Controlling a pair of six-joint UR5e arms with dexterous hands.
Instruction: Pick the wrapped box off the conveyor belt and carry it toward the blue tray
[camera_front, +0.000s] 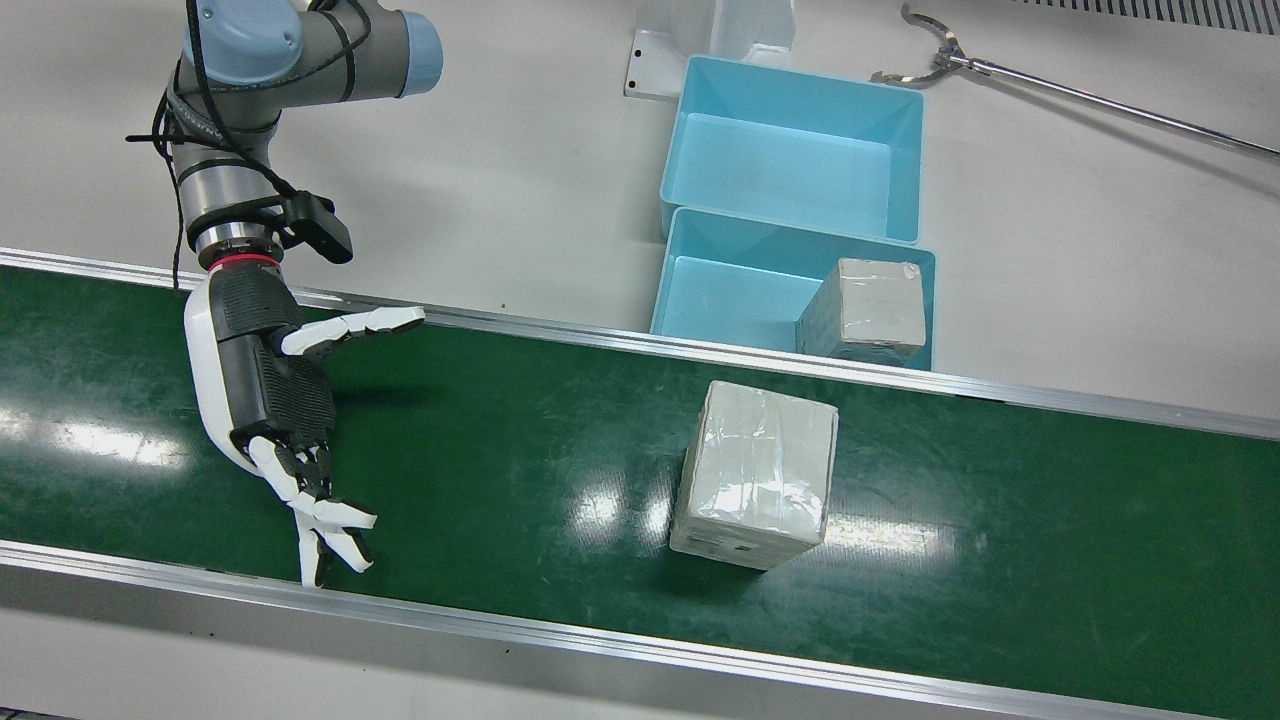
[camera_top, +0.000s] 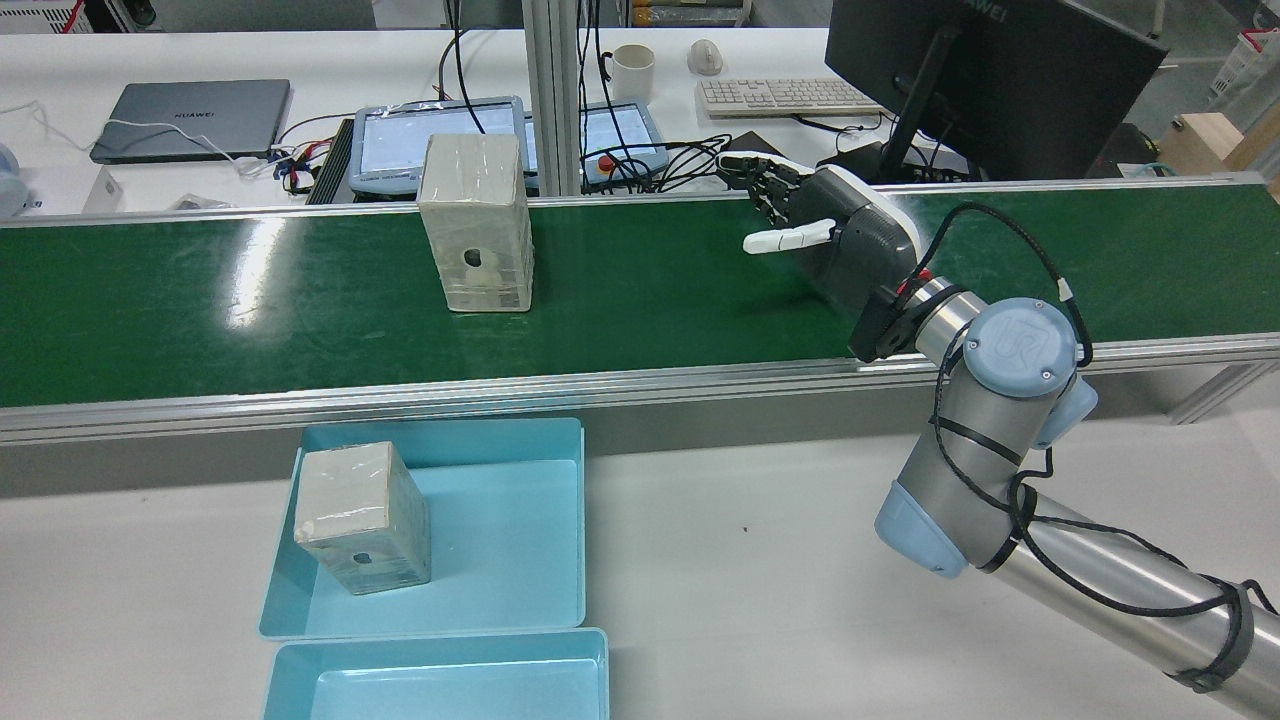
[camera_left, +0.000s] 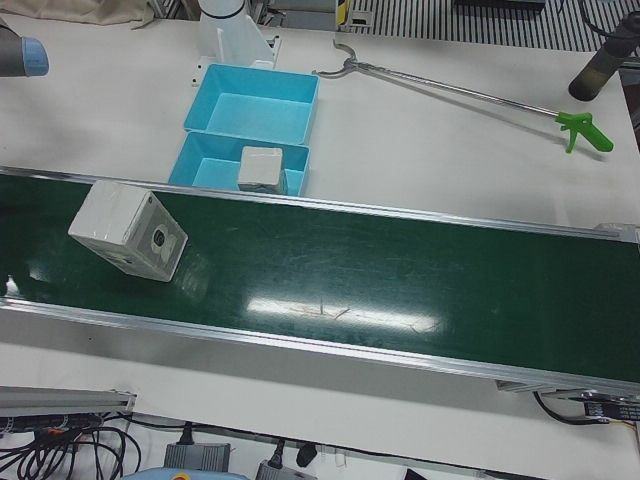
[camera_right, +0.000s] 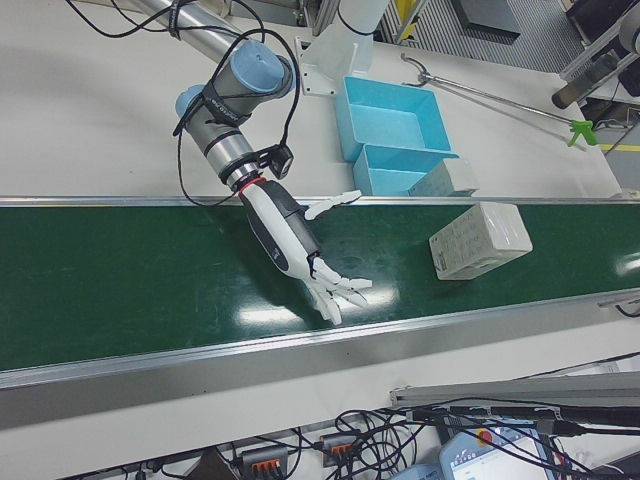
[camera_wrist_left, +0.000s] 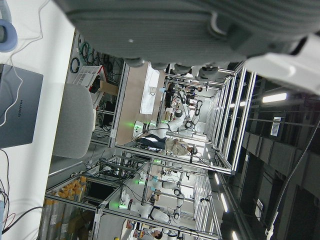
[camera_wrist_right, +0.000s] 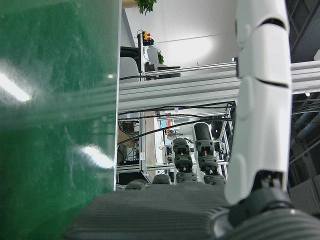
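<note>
The wrapped box (camera_front: 755, 475) stands on the green conveyor belt (camera_front: 520, 440), seen also in the rear view (camera_top: 475, 220) and the right-front view (camera_right: 480, 240). My right hand (camera_front: 265, 380) hovers low over the belt, well apart from the box toward the robot's right, open with fingers spread and nothing in it (camera_top: 835, 235). A blue tray (camera_front: 720, 290) sits just behind the belt's rail, and a second wrapped box (camera_front: 875, 310) stands inside it. My left hand (camera_wrist_left: 200, 30) shows only as a palm edge in its own view, away from the table, with nothing in front of it.
A second blue tray (camera_front: 780, 170) lies behind the first. A long reacher tool (camera_front: 1080, 95) rests on the white table. Metal rails (camera_front: 600, 640) border the belt. Beyond the belt in the rear view are a monitor (camera_top: 990, 80), a laptop (camera_top: 190, 115) and cables.
</note>
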